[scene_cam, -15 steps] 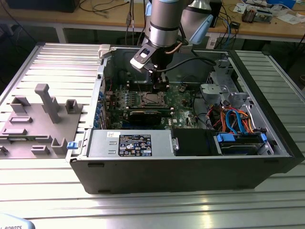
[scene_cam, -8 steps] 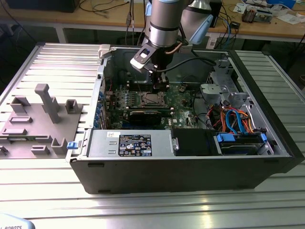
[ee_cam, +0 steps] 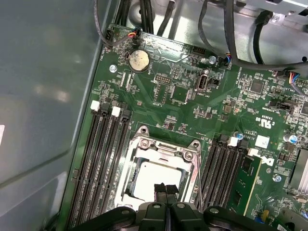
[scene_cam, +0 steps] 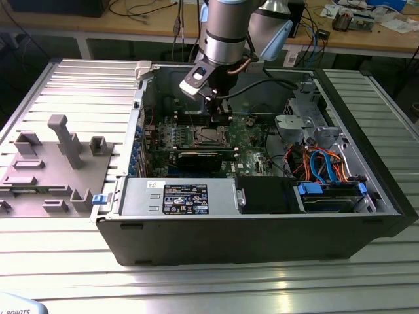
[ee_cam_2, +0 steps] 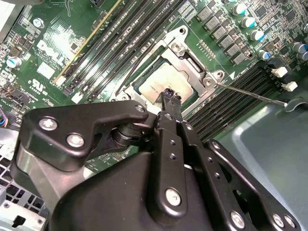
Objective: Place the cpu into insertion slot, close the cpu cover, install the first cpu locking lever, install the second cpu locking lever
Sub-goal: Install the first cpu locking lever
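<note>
Exterior view: the grey robot arm reaches down into an open dark metal computer case (scene_cam: 262,242), its black gripper (scene_cam: 219,112) just above the small square, silvery-rimmed insertion slot (scene_cam: 209,136) on the green motherboard (scene_cam: 252,140).

In both wrist views the two fingers are pressed together with nothing between them (a thin seam divides the tips in the first wrist view). The gripper (ee_cam: 166,188) (ee_cam_2: 169,95) is poised over the flat, pale silvery-tan square cpu (ee_cam: 149,180) (ee_cam_2: 155,84); I cannot tell whether it touches.

The cpu sits in the slot, and the silvery metal cpu cover (ee_cam: 163,148) (ee_cam_2: 190,60) lies flat around it, with the chip showing through its window.

A thin wire lever (ee_cam_2: 255,95) juts out sideways from the socket's corner, across the long black memory slots (ee_cam_2: 231,98).
</note>
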You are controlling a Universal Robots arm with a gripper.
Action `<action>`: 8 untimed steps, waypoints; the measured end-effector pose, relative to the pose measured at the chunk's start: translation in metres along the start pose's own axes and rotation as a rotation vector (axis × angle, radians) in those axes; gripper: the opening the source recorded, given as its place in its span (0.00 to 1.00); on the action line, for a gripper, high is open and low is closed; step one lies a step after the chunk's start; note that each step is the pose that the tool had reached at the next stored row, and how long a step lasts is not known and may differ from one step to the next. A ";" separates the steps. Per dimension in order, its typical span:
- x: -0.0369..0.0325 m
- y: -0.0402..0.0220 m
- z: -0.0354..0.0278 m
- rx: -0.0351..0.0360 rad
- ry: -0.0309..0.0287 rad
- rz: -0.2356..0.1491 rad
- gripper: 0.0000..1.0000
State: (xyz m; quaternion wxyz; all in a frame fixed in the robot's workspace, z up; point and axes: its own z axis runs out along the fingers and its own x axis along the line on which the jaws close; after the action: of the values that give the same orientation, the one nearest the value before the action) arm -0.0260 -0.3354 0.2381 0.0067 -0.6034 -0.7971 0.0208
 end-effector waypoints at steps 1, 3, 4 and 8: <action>0.0000 0.0000 0.0000 0.0000 -0.0004 -0.006 0.11; 0.0000 0.0000 0.0000 -0.0002 -0.0006 -0.012 0.11; 0.0000 0.0000 0.0000 -0.0002 -0.0007 -0.015 0.11; 0.0000 0.0000 0.0000 -0.0004 -0.0015 -0.033 0.11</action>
State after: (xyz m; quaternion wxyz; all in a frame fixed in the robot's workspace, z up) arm -0.0259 -0.3354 0.2381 0.0063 -0.5900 -0.8071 0.0209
